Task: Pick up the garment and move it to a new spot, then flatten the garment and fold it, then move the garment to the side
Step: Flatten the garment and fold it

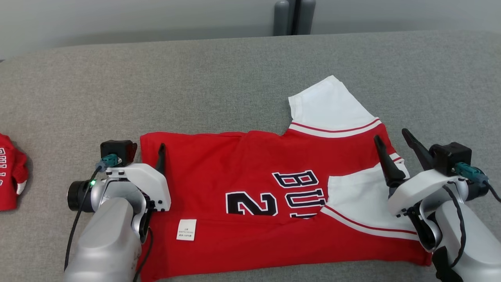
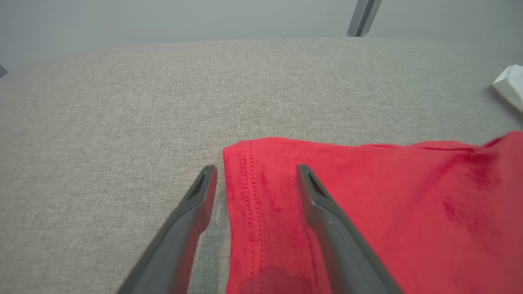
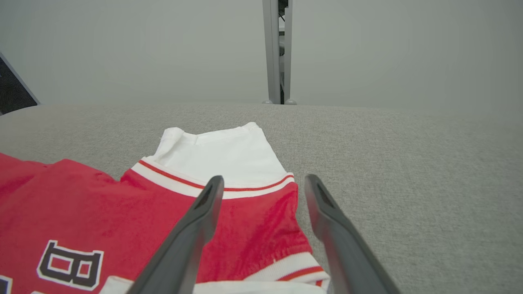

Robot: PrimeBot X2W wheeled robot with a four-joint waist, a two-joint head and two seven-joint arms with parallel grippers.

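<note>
Garment (image 1: 250,172): a red jersey with white sleeves, lying flat at the near middle of the grey surface (image 1: 235,78), hem toward the robot's left and shoulders toward its right. Its near strip is folded over the front and carries a small white label (image 1: 186,229); the fold cuts off the lower part of the dark, white-edged digit and letters. The near sleeve (image 1: 360,196) is turned in over the red body.

Left tool (image 2: 256,168): fingers spread wide, holding nothing. It sits at the hem corner, one finger over bare surface and the other over red cloth, so the hem's stitched edge runs between them. Whether the tips touch the cloth cannot be told.

Right tool (image 1: 390,134): fingers likewise spread wide and empty, at the shoulder end. One finger lies over the red shoulder panel, the other over the surface just beside the garment's edge.

Beyond the fingers, the far sleeve (image 1: 328,105) juts out flat toward the back. Well apart, at the robot's far left, lies another red cloth (image 1: 11,176). A grey post (image 1: 294,17) stands behind the surface's far edge.
</note>
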